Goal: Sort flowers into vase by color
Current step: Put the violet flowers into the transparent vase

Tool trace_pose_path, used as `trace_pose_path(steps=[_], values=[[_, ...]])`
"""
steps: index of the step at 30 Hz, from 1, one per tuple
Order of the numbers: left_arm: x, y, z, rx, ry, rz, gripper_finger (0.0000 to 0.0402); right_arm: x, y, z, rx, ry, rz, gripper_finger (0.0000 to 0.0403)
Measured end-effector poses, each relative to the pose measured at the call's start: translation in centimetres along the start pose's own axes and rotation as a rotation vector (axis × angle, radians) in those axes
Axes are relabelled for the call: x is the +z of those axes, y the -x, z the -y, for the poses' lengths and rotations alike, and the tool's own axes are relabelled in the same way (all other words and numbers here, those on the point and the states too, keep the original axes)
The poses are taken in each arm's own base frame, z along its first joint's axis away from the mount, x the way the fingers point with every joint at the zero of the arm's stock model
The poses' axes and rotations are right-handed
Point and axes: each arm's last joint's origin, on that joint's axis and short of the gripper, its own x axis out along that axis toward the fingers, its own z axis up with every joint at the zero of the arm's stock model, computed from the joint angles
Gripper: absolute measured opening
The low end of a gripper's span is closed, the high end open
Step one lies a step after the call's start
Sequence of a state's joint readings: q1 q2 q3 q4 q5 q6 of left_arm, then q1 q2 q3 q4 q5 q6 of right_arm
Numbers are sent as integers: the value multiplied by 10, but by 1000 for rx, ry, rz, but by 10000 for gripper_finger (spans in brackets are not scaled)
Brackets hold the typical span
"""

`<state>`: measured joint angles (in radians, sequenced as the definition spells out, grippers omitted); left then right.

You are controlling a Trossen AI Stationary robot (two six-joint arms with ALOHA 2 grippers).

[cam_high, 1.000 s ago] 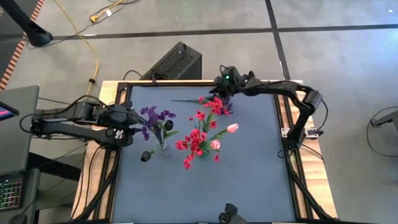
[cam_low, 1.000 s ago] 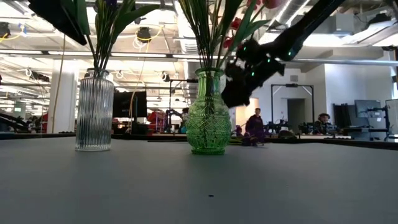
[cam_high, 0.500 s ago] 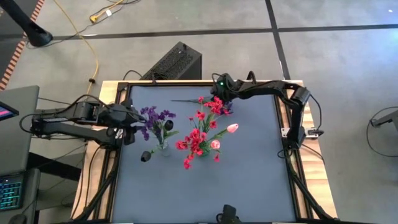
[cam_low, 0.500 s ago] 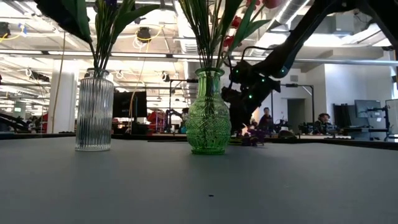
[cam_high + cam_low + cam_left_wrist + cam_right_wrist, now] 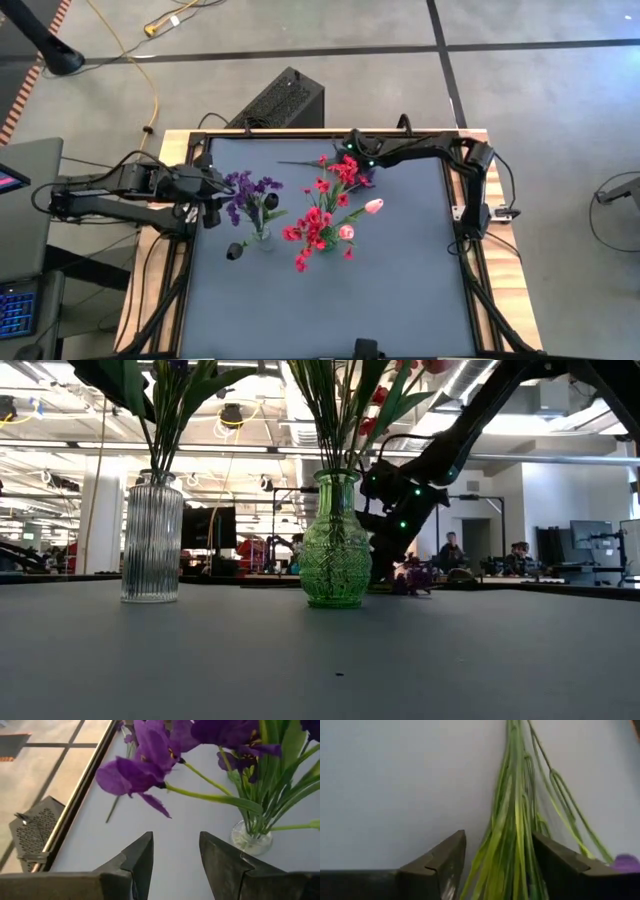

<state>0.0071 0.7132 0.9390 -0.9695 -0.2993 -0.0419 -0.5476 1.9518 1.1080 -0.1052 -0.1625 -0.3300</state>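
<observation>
Right gripper is being held low at the table's far edge, its fingers spread apart around a bundle of green stems lying flat on the mat, not yet clenched. Nearer the front, a green glass vase is holding red flowers and pink tulips. Beside it, a clear ribbed vase is holding purple flowers and dark tulips. Left gripper is being held just beside the purple blossoms, fingers apart, grasping nothing.
</observation>
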Motion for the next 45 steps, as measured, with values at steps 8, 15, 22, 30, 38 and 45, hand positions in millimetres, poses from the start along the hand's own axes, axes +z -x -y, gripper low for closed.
trace_pose_path(steps=[8,15,22,30,38,45], values=[[0,0,-1,31,-15,1,148,4,-2,-24,-112,157,-95,126],[0,0,-5,145,-43,1,148,6,-2,-35,-128,206,-114,26],[-4,0,-11,179,-48,-49,148,11,14,-40,-338,258,-194,47],[1,17,-26,285,40,-78,148,31,43,-57,-584,443,-209,27],[9,32,-43,361,134,-54,148,54,74,-83,-785,641,-176,37],[13,23,-63,336,163,-69,148,75,91,-116,-844,846,-64,29]])
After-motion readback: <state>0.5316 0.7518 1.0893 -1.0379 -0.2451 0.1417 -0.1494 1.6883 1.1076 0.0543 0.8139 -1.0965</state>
